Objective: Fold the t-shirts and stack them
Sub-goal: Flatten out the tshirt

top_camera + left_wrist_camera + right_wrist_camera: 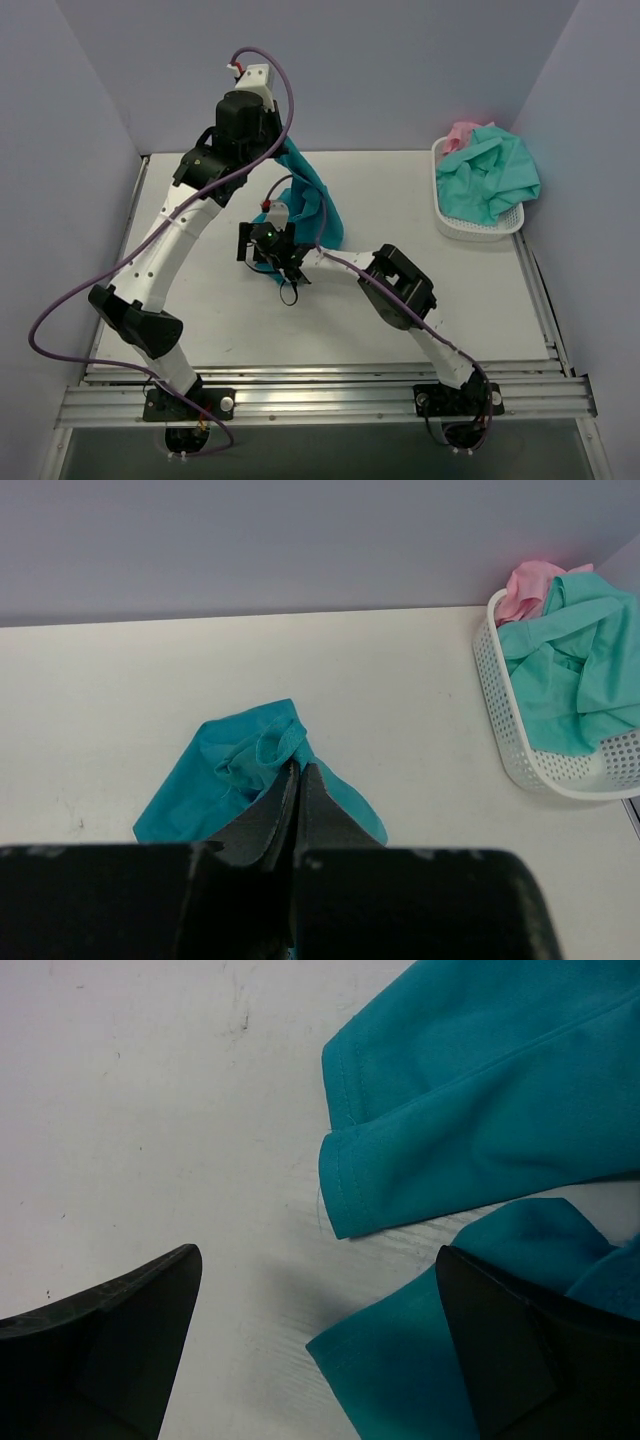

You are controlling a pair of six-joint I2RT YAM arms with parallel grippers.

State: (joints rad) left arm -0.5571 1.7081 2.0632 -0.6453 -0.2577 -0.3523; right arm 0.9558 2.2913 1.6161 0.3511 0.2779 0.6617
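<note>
One t-shirt [315, 205] hangs from the left claw [298, 770] near the middle of the counter's [480, 290] back edge, its lower end lying on the counter just behind the right claw [318, 1260], while the basket [470, 228] in the back right corner holds the other t-shirts [495, 175].
</note>
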